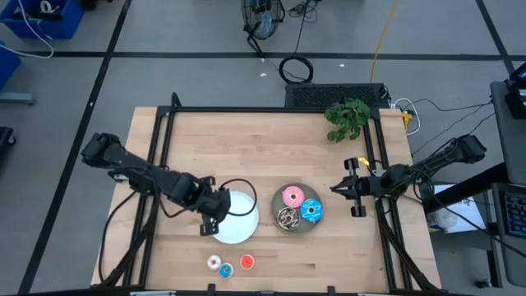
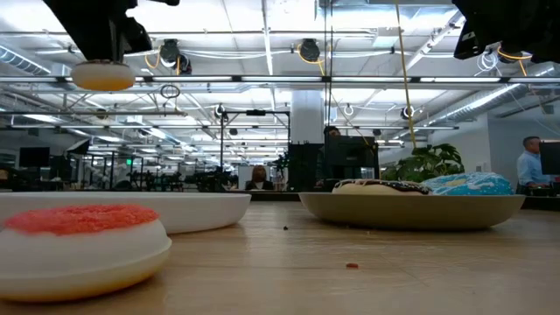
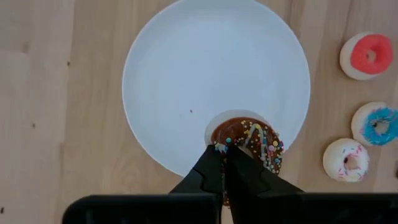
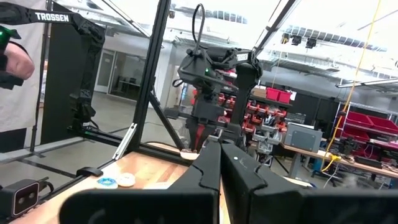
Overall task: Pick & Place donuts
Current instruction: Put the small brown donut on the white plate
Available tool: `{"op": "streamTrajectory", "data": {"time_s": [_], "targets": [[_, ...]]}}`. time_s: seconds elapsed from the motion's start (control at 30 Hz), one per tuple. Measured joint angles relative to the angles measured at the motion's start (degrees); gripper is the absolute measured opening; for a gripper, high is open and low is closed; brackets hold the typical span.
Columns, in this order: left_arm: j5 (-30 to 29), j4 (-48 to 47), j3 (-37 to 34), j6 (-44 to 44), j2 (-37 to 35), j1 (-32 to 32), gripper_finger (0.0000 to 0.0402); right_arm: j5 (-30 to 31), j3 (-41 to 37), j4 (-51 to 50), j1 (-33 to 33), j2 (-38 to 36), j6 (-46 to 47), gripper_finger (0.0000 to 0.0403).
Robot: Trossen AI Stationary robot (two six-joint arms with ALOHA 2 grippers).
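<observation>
"TROSSEN" stands in white on a dark arm link (image 4: 59, 18).

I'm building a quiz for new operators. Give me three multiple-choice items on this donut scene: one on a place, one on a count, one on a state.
1. Where is the brown sprinkled mini donut?
A. on the grey plate
B. held above the white plate
C. on bare wood

2. How many mini donuts lie on the table beside the white plate?
A. one
B. three
C. five

3. What is the right gripper doing?
A. shut, holding nothing
B. gripping the pink donut
C. open over the plant

Answers:
1 B, the left gripper pinches it over the plate's edge.
2 B, the left wrist view shows a red-topped donut, a blue-topped donut and a white donut.
3 A, its fingers meet, empty, beside the grey plate.
</observation>
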Motion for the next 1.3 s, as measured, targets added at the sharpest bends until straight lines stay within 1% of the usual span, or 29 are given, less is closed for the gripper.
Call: {"op": "streamTrajectory", "data": {"time_s": [0.17, 0.33, 0.5, 0.67, 0.83, 1.0, 1.1, 1.2, 1.3], "targets": [[0.0, -0.05, 0.0, 0.22, 0.08, 0.57, 0.0016, 0.02, 0.0, 0.02, 0.02, -0.01, -0.23, 0.0], [0.87, -0.03, 0.0, -1.23, 0.08, 0.57, 0.0006, 0.01, -0.01, 0.06, 0.0, -0.01, -0.28, 0.0], [1.41, -0.05, 0.0, -0.78, 0.08, 0.06, 0.002, 0.02, 0.0, 0.04, 0.02, 0.0, -1.27, 0.0], [1.18, -0.04, 0.0, -0.21, 0.08, 0.68, 0.0006, 0.02, 0.0, 0.04, 0.0, 0.0, -1.2, 0.0], [1.1, -0.05, 0.0, 0.03, 0.08, 1.62, 0.0023, 0.01, -0.01, 0.03, 0.0, 0.0, -0.78, 0.0], [1.08, -0.05, 0.0, 0.81, 0.08, 1.75, 0.0008, 0.02, -0.02, 0.04, 0.0, 0.0, 1.41, 0.0], [0.99, -0.01, 0.0, 1.45, 0.08, 1.86, 0.0011, 0.0, 0.0, 0.02, 0.0, -0.02, 1.51, 0.0], [-0.03, -0.01, 0.0, 1.29, 0.08, 2.6, 0.0022, 0.02, -0.01, 0.02, 0.02, 0.0, 1.5, 0.0], [-3.38, 0.49, 0.0, -0.88, 0.59, 4.15, 0.0018, 0.02, -0.02, 0.02, 0.0, -0.02, 1.51, 0.0]]}}
